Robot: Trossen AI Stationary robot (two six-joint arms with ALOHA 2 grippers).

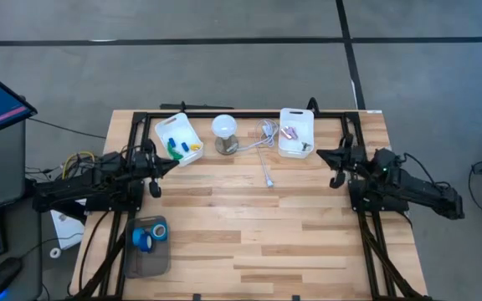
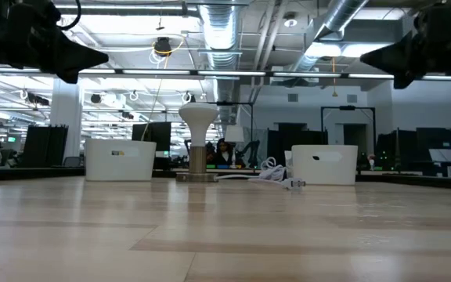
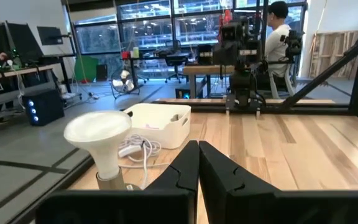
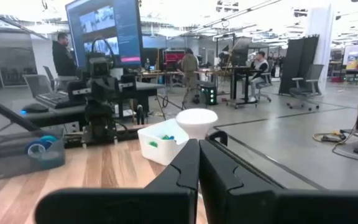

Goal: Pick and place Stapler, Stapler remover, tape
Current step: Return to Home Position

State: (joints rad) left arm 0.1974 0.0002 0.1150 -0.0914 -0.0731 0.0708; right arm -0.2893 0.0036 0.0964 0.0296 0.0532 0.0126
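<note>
Blue tape rolls (image 1: 150, 235) lie in a grey tray (image 1: 146, 261) near the table's left near corner; the right wrist view also shows the tape (image 4: 37, 148). A white bin (image 1: 178, 138) at the far left holds small green, yellow and blue items. A second white bin (image 1: 295, 132) at the far right holds pink and dark items. I cannot tell a stapler or a stapler remover among them. My left gripper (image 1: 174, 165) hovers shut near the left bin, and my right gripper (image 1: 320, 153) hovers shut near the right bin. Both are above the table, touching nothing.
A white bulb-shaped lamp (image 1: 225, 132) stands between the bins, with a white cable (image 1: 266, 160) trailing toward the table's middle. Black frame rails (image 1: 245, 114) run along the far edge and both sides. Bare wood (image 1: 258, 234) covers the middle and near part. People stand in the room beyond.
</note>
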